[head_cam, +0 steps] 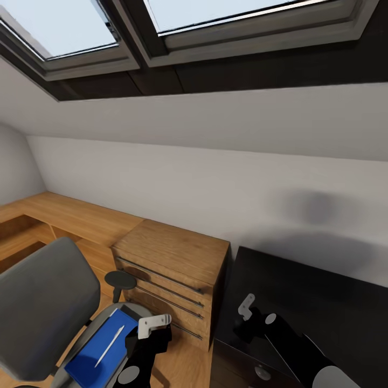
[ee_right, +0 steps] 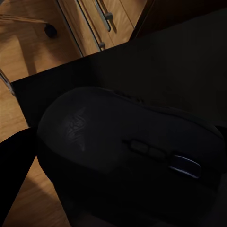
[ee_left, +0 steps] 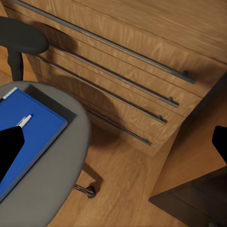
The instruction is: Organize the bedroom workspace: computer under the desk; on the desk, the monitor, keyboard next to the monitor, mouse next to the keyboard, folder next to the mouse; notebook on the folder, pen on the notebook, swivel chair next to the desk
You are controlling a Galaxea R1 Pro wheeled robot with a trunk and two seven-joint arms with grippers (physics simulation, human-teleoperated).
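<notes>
Mouse (ee_right: 127, 151) sits pinched in the right end effector (head_cam: 245, 318) near the surface's (head_cam: 323, 302) corner edge; released there, it could drop. Left end effector (head_cam: 153, 323) hangs spread to the right of the folder (head_cam: 102, 350).

Grey woven cloth covers the swivel chair (head_cam: 40, 302), its round armrest pad (ee_left: 21, 38) in matt black plastic. On the seat, a bright blue folder (head_cam: 99, 350) looks smooth and faintly satin, topped by a thin white pen (head_cam: 110, 345) of glossy plastic. The low oak drawer unit (head_cam: 172, 269) shows a warm wood grain with brushed metal bar handles (ee_left: 113, 45). The black surface (head_cam: 323, 302) looks matt and dark. The dark grey mouse (ee_right: 127, 151) has a finely textured plastic shell.
</notes>
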